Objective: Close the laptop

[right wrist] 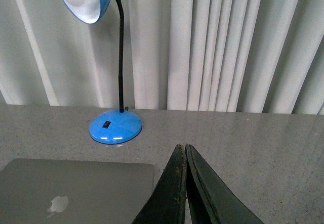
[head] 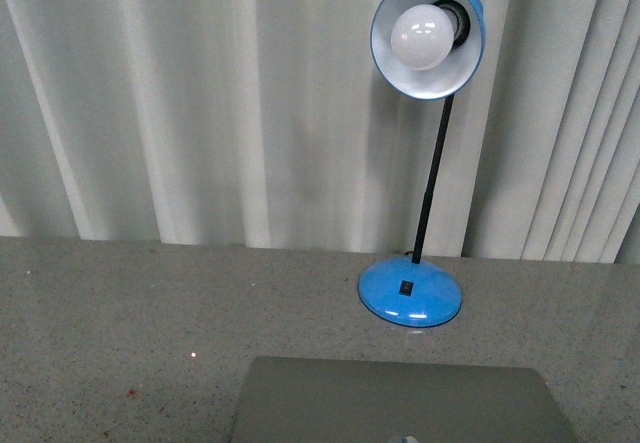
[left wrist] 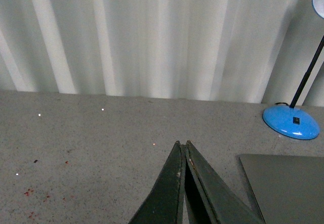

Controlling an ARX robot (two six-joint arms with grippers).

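The grey-silver laptop (head: 400,401) lies flat on the speckled grey table (head: 120,323) with its lid down. The apple logo on the lid shows in the right wrist view (right wrist: 58,205). The laptop also shows in the left wrist view (left wrist: 288,188). No gripper shows in the front view. My left gripper (left wrist: 182,144) is shut and empty, above the table beside the laptop's left edge. My right gripper (right wrist: 181,146) is shut and empty, above the table beside the laptop's right edge. Neither touches the laptop.
A blue desk lamp (head: 410,293) with a white bulb (head: 422,38) stands on the table just behind the laptop; it also shows in the left wrist view (left wrist: 291,122) and the right wrist view (right wrist: 115,127). White curtains (head: 200,103) hang behind the table.
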